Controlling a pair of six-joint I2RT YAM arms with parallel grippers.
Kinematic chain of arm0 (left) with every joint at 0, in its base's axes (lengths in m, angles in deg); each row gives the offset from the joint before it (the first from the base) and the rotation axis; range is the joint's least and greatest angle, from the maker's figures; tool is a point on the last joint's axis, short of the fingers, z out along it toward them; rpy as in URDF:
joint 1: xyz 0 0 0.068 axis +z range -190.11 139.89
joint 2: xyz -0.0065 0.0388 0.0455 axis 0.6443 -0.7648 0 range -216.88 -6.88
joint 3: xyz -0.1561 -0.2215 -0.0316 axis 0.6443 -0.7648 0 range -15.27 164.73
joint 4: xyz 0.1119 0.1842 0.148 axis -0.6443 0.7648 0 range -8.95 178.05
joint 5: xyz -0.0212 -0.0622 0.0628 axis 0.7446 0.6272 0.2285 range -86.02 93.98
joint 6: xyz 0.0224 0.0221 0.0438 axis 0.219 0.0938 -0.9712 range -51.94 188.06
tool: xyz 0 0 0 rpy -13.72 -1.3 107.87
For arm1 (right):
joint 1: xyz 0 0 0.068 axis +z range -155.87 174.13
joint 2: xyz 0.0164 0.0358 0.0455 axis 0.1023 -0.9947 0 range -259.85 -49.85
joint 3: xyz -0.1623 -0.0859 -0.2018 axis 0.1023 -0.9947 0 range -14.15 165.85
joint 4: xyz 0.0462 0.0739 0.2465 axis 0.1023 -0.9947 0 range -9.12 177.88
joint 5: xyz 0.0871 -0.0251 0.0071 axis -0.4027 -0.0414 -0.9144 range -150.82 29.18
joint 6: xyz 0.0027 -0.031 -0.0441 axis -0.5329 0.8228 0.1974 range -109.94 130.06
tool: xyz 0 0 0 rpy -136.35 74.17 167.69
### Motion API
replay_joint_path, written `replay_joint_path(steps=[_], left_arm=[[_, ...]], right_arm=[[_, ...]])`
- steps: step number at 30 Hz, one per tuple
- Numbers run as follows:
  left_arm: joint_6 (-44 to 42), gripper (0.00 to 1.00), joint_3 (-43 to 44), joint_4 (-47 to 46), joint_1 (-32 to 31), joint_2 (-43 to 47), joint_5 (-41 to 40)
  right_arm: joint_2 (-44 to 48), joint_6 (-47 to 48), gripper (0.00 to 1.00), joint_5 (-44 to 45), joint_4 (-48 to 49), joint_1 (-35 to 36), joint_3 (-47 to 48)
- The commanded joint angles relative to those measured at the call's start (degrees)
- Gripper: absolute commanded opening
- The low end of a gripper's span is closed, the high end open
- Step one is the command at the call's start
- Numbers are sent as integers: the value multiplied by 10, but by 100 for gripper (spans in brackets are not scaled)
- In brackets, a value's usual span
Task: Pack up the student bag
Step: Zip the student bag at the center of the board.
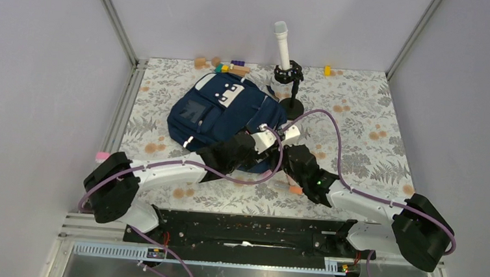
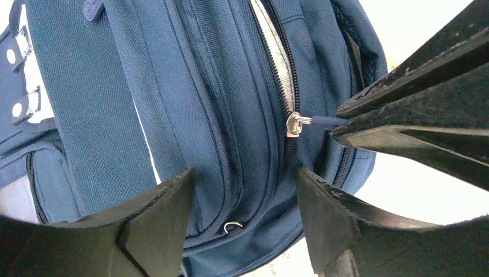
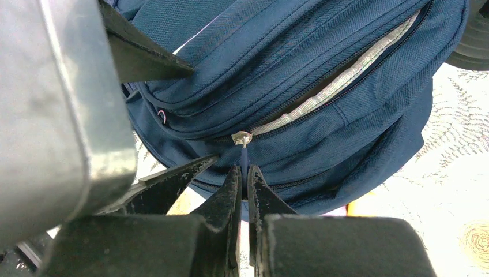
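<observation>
Unzipping the large navy blue fabric backpack [image 1: 221, 114] seems to be in hand: the right gripper [image 3: 244, 171] pinches the blue zipper tab [image 3: 244, 154], and the left gripper [image 2: 242, 173] is spread over the fabric. Next, I think, the left should clamp the fabric while the right pulls.

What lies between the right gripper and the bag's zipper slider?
Only the short blue pull tab, pinched by the right gripper and running up to the slider on the bag. Both wrist views show it.
</observation>
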Motion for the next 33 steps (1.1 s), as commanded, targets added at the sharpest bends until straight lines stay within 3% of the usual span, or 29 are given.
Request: replay_joint_path(steps=[1, 6, 8, 10, 33], left_arm=[[-15, 65, -12, -53, -3, -7, -28], [-13, 30, -9, -52, -3, -20, -50], [-10, 11, -12, -52, -3, -20, -58], [-8, 0, -16, -55, -4, -19, -58], [7, 0, -45, -64, -2, 7, -83]], right_arm=[[15, -5, 0, 3, 42, -10, 4], [17, 8, 0, 28, 48, -12, 2], [18, 18, 0, 44, 57, -15, -3], [15, 27, 0, 53, 59, -21, -2], [-97, 74, 0, 16, 66, -130, 73]])
